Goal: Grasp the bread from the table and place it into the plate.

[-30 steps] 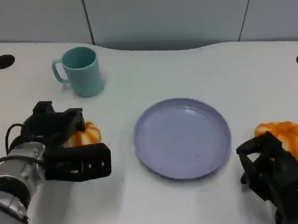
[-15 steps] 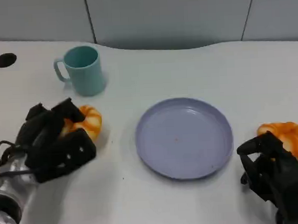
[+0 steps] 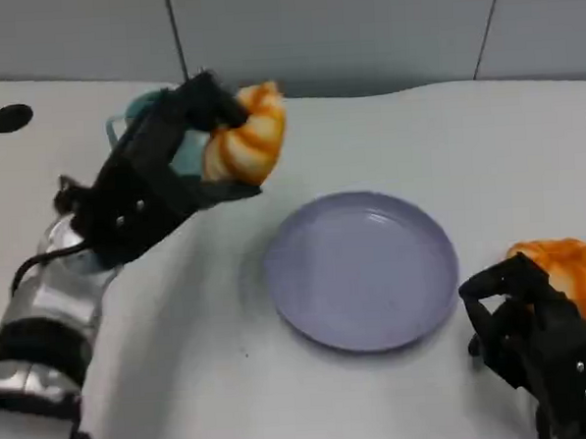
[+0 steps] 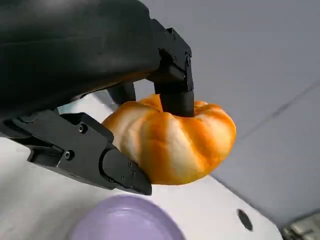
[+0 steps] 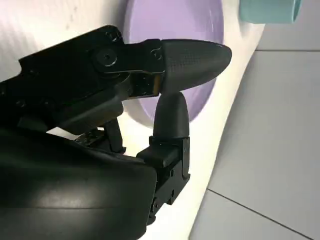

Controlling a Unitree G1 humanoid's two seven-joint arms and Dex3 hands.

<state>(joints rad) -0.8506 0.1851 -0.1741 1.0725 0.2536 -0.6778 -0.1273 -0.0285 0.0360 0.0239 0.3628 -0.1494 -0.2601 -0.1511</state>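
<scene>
An orange-and-cream striped bread (image 3: pixel 244 134) is up in the air, left of the plate and above the table's back left part. My left hand (image 3: pixel 159 187) grips it between fingers and thumb. The left wrist view shows the bread (image 4: pixel 172 142) pinched from both sides by the fingers (image 4: pixel 175 97), with the plate's rim (image 4: pixel 125 222) below. The lilac plate (image 3: pixel 360 270) lies bare in the middle of the table. My right hand (image 3: pixel 541 349) rests low at the front right with fingers curled in on nothing; the right wrist view shows this hand (image 5: pixel 100 125) beside the plate (image 5: pixel 170 20).
A second striped bread (image 3: pixel 571 269) lies on the table just behind my right hand. A teal mug (image 3: pixel 140 106) stands at the back left, partly hidden by my left hand, and its base also shows as the mug (image 5: pixel 267 11) in the right wrist view. A black hole (image 3: pixel 10 118) marks the far left.
My left hand closed around the bread on the table, then lifted it up and toward the plate. The right hand stayed where it was.
</scene>
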